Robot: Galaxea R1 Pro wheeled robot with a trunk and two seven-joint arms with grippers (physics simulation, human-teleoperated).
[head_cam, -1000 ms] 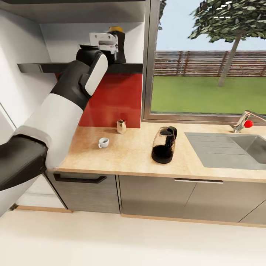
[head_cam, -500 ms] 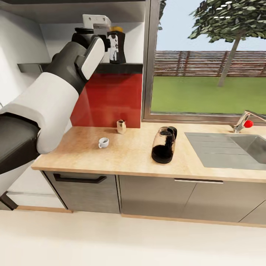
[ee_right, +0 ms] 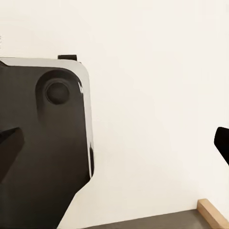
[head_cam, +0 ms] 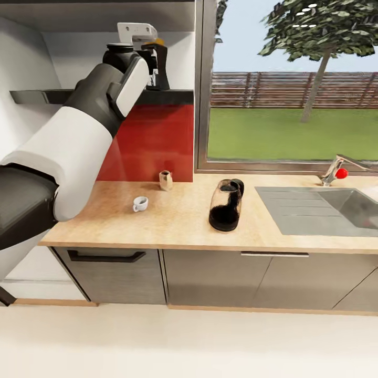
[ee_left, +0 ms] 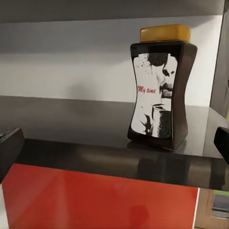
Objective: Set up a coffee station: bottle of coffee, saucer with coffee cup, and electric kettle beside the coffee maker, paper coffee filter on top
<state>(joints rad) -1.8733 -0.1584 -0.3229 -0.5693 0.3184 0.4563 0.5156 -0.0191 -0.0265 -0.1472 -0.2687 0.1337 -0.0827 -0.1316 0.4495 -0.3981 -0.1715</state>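
Kitchen setting: a dark wall shelf (head_cam: pixel 52 96) is mounted above a red backsplash, with a wooden countertop (head_cam: pixel 173 231) below. The bottle of coffee (ee_left: pixel 161 93) stands upright on the shelf, near its end by the window. We have the left gripper (ee_left: pixel 114 143) raised level with the bottle and short of it; its fingertips sit wide apart at the edges of the left wrist view, jaws spread, nothing held. We judge the bottle rigid, glossy and probably slippery, of moderate weight, and breakable if dropped. Its body narrows at mid-height, so we recommend closing on that waist, below the yellow lid, where the flare above resists slipping. The right gripper (ee_right: pixel 114 143) is likewise spread and empty, facing down at the pale floor.
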